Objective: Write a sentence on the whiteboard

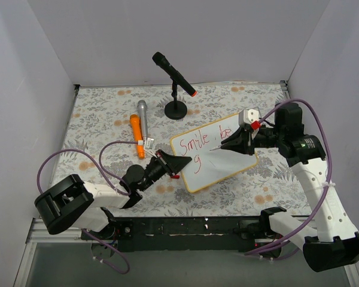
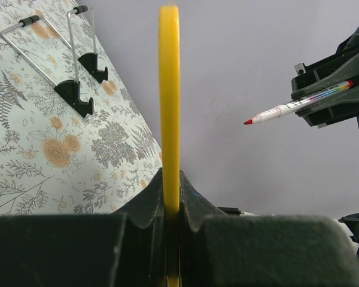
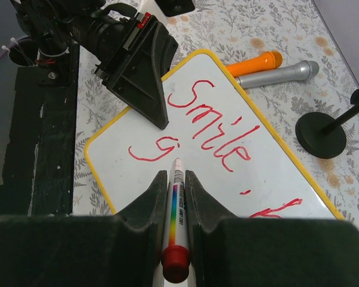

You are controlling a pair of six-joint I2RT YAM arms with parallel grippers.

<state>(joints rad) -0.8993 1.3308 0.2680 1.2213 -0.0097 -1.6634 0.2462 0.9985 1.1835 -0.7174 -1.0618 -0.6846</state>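
The left tool [image 2: 169,200] pinches the whiteboard [image 2: 169,89] edge-on, its yellow rim rising straight up the middle, while the right tool [image 2: 338,98] holds a red-tipped marker [image 2: 293,107] aimed at it, tip apart, and two black-footed wire props [image 2: 72,95] stand on the flowered tabletop [image 2: 24,149] at left.

Three eyes on my small yellow-rimmed white board [image 1: 218,156]

One camera sits high behind my bases, looking down over the whole flower-patterned table [image 1: 107,113]. The one on my left claw [image 2: 169,179] sights close along the board's rim, edge-on. The one on my right claw [image 3: 176,174] looks down my red-capped marker pen [image 3: 176,209] at the board's face. All three share the board.
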